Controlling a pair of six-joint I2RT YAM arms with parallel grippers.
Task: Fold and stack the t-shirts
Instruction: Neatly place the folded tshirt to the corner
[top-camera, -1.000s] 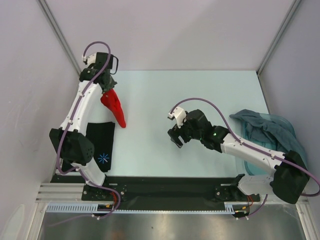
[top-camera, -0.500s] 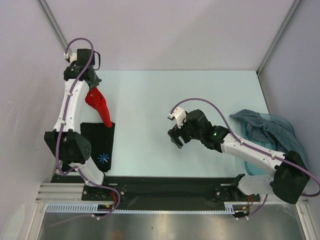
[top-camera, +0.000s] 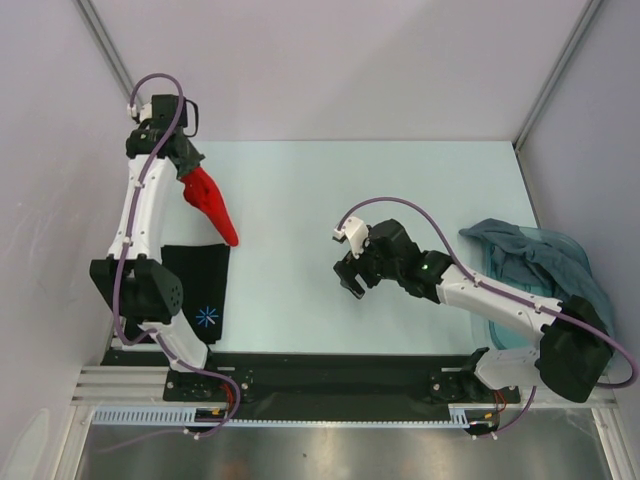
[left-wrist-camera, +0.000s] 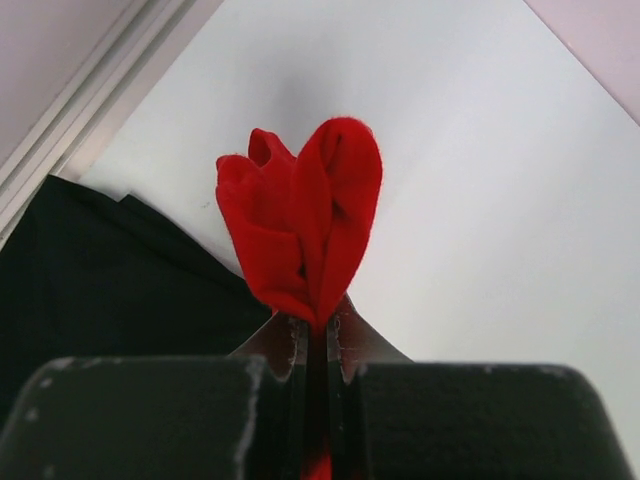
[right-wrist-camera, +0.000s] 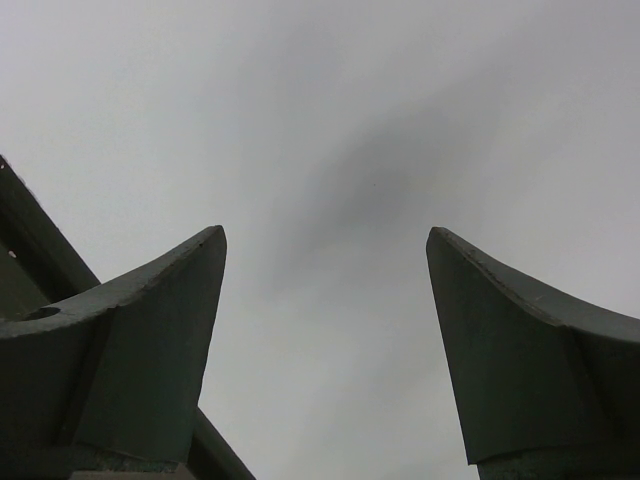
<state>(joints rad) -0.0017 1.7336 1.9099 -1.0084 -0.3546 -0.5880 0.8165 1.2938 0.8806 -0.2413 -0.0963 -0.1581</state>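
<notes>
A bright red t-shirt (top-camera: 209, 203) hangs bunched from my left gripper (top-camera: 184, 172) at the far left of the table, above the back edge of the folded black t-shirt (top-camera: 201, 283) with its blue-white starburst print. In the left wrist view the left gripper (left-wrist-camera: 318, 332) is shut on the red t-shirt (left-wrist-camera: 300, 225), and the black t-shirt (left-wrist-camera: 110, 260) lies below to the left. My right gripper (top-camera: 352, 281) stands open over bare table near the middle; in the right wrist view the right gripper (right-wrist-camera: 325, 240) has nothing between its fingers. Teal-grey t-shirts (top-camera: 535, 262) lie heaped at the right.
The teal-grey heap rests in a clear tray (top-camera: 510, 335) at the table's right edge. Grey walls and metal frame posts (top-camera: 108, 55) close in the table at left, back and right. The arm bases sit on a black rail (top-camera: 330, 375) at the near edge.
My left arm has swung the red t-shirt leftward and back, from beside the black t-shirt toward the far left corner. The right arm has barely moved.
</notes>
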